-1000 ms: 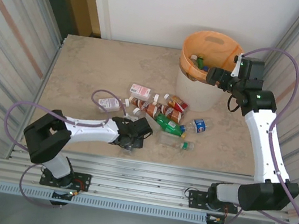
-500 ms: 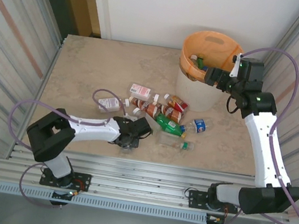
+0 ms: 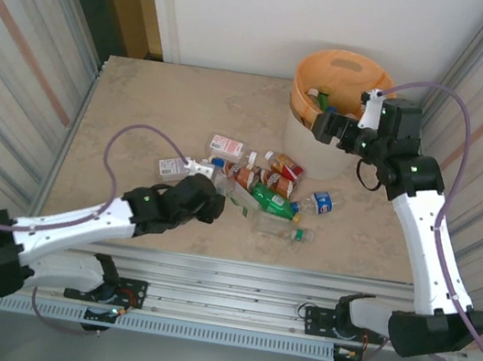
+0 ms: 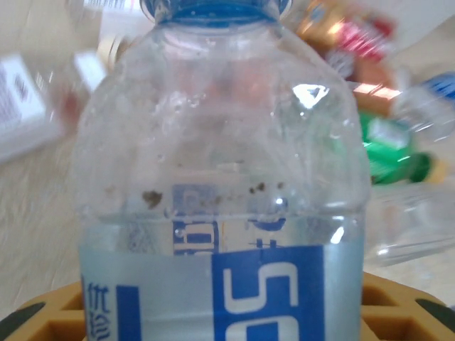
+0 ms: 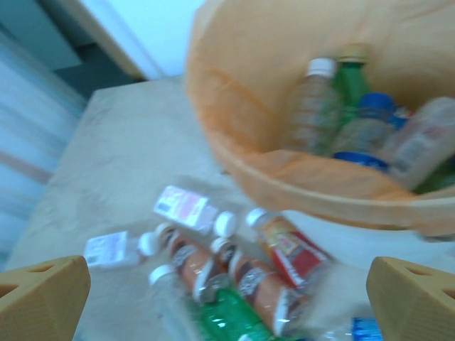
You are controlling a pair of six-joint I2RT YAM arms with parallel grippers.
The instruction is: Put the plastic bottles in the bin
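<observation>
**A:** What is the left gripper (image 3: pixel 212 199) doing?

**B:** It is clamped on a clear bottle (image 4: pixel 220 177) with a blue cap and a blue-and-white label. In the left wrist view the bottle looks sharp between the tan fingers (image 4: pixel 50 321), neck pointing away. The table (image 3: pixel 144 99) behind it is blurred.

**A:** Where is that on the table?

**B:** From above, it is near the front edge, just left of the loose bottles (image 3: pixel 259 188).

**A:** And the right gripper?

**B:** The right gripper (image 3: pixel 320 124) hangs at the near rim of the bin (image 3: pixel 307 150). Its jaws are spread wide and hold nothing. Its fingers (image 5: pixel 43 295) sit at the bottom corners of the right wrist view.

**A:** Describe the bin.

**B:** It is round and white, with an orange bag folded over the rim, and stands at the back right of the table. Several bottles lie inside, among them a green bottle (image 5: pixel 348 82), a white-capped bottle (image 5: pixel 311 106) and a blue-capped bottle (image 5: pixel 366 124).

**A:** What lies loose on the table?

**B:** There is a cluster just in front of the bin. It includes two pink-labelled bottles (image 3: pixel 227 147) on the left and brown bottles (image 3: pixel 247 177) in the middle. A blue-labelled bottle (image 3: pixel 321 201) lies on the right, and a clear green-capped bottle (image 3: pixel 279 230) lies nearest the front.
</observation>
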